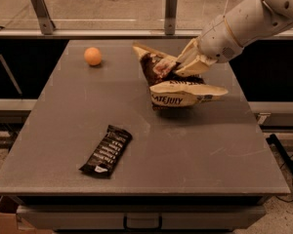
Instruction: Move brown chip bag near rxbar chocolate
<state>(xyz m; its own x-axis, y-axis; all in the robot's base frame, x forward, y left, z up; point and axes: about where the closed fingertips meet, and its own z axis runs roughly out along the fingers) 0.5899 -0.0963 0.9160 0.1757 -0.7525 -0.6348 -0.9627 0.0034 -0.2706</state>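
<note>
Camera view | your pincer (175, 68) is pinching the brown chip bag (183, 94), fingertips buried in crinkles | bag reads "ATE JULY" | white text on rxbar chocolate (106, 150) unreadable

Crinkly glossy brown chip bag (185, 94); glossy rxbar chocolate (106, 150) wrapper; matt table (195, 165); smooth plastic gripper (178, 68) pinching bag.

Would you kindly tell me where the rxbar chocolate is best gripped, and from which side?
Probably across its narrow middle, from straight above: the rxbar chocolate lies flat and diagonal, so its long edges offer the only pinchable span. The claw is clamped on the brown chip bag, beyond it to the right.
</note>
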